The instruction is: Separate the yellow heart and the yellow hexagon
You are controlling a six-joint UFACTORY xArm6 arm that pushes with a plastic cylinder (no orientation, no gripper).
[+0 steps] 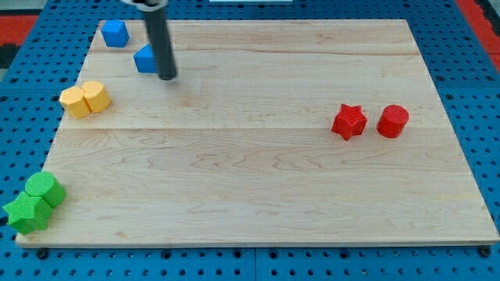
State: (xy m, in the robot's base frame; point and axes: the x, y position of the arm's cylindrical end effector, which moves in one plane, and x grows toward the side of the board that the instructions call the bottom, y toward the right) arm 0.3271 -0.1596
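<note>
A pale wooden board [258,179] is laid on a blue pegboard [476,94]. Two green blocks [35,203] are touching at the near left corner. Two red blocks, star [348,121] and cylinder [393,121], are set apart at right. The yellow heart [75,101] and yellow hexagon [96,96] are touching at the left edge. Two blue blocks [116,33] lie farthest; my tip [167,76], a gripperless rod, is beside the nearer one [145,59].
</note>
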